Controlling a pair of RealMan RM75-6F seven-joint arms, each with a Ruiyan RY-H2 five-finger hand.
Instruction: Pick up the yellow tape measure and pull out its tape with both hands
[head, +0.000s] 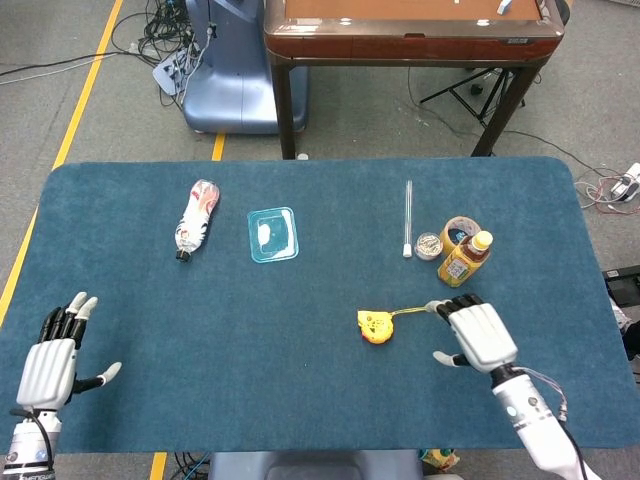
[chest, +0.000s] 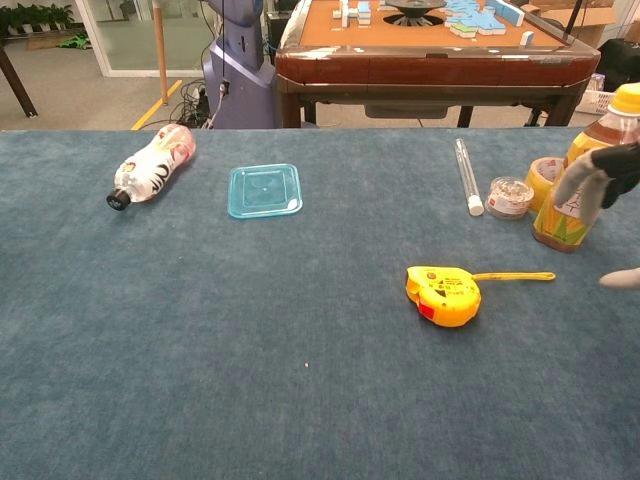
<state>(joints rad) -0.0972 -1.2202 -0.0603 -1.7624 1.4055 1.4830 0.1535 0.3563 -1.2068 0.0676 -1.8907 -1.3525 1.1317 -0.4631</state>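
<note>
Nearby, right hand (head: 478, 333) (spread) beside tape measure (head: 375, 326), apart.

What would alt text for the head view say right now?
On a blue table, the open right hand hovers beside the yellow tape measure, near its yellow wrist strap. The open left hand waits at the near left edge.
</note>
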